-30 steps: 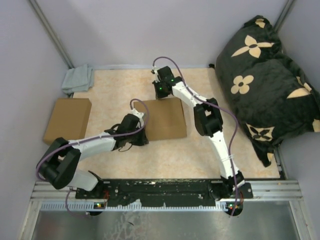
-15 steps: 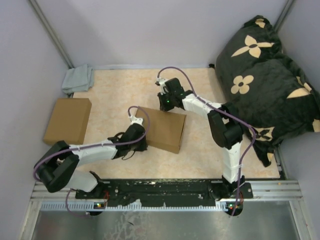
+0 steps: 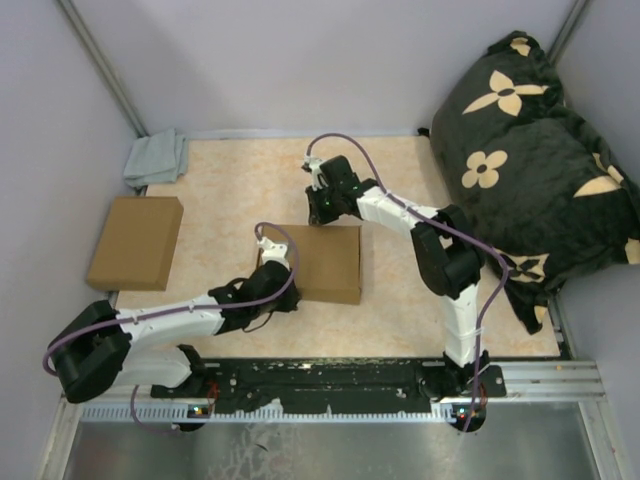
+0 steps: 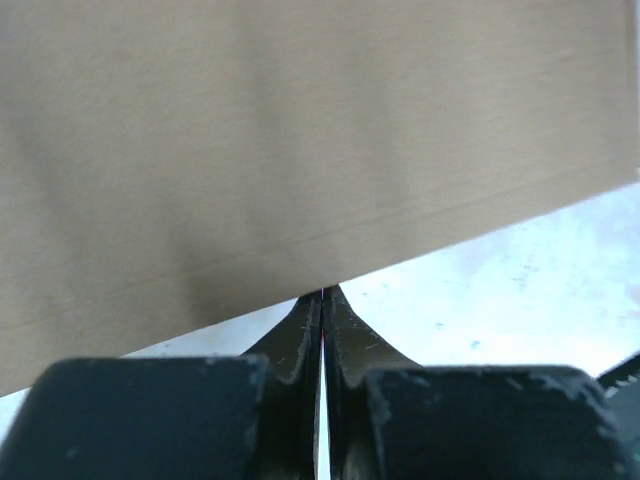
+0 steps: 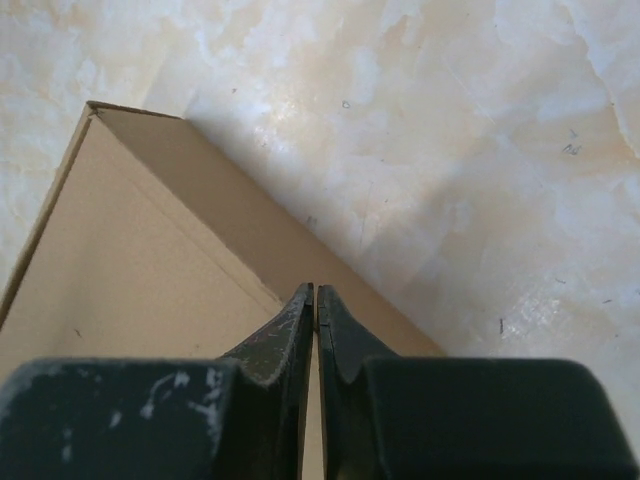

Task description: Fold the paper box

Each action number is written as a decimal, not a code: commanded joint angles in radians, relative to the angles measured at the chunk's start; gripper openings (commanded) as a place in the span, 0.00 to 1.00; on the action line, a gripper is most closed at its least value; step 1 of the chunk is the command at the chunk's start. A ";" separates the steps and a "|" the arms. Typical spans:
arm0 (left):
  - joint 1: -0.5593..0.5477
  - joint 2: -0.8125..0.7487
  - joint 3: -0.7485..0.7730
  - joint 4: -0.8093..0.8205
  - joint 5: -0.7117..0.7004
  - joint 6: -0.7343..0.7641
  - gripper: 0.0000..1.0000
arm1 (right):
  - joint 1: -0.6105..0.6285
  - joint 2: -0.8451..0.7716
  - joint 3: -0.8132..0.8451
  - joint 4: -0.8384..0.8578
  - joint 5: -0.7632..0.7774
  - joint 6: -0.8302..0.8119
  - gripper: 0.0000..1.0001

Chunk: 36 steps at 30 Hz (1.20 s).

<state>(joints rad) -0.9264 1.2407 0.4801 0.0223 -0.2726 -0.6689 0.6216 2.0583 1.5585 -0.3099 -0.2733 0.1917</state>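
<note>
Brown cardboard marks the paper box (image 3: 325, 262), which sits folded into a shallow rectangle near the middle of the top view, on the marbled beige table (image 3: 220, 190). Its darker near wall shows along the lower edge.

The left gripper (image 3: 274, 268) reaches in from the lower left of that view and meets the box at its near edge, left of the middle. In the left wrist view its two black fingers (image 4: 300, 335) are pressed together with only a hairline slit between them. Their tips touch the lower edge of a broad brown cardboard face that fills the upper part of the frame. No cardboard is pinched between them.

The right gripper (image 3: 322, 220) comes in from the right, its arm bent over the table, and stands at the box's far edge, toward the upper middle of the top view. In the right wrist view its fingers (image 5: 338, 340) are likewise closed, tip against tip. They lie over the sloping wall of the box, whose corner shows in the upper left of that frame. Nothing can be seen between them.

A plain cardboard box (image 3: 135, 242) lies at the left edge of the table, well apart from the paper box. A grey cloth (image 3: 155, 158) is crumpled in the upper left corner. A black cushion with cream flowers (image 3: 530, 160) fills the upper right.
</note>
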 commanded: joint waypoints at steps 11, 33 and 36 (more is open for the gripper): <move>-0.089 0.006 0.055 0.151 0.240 0.012 0.09 | -0.046 0.058 0.147 -0.230 0.023 0.025 0.07; -0.162 0.382 0.322 0.197 0.145 0.066 0.17 | -0.034 -0.058 -0.053 -0.139 -0.046 0.004 0.09; -0.163 0.341 0.364 0.140 0.123 0.101 0.35 | -0.036 -0.101 -0.033 -0.149 0.024 -0.011 0.16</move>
<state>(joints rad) -1.1065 1.6157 0.7769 0.1917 -0.0677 -0.6300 0.5732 2.0632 1.5185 -0.3874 -0.3031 0.2092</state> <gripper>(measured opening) 0.266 0.105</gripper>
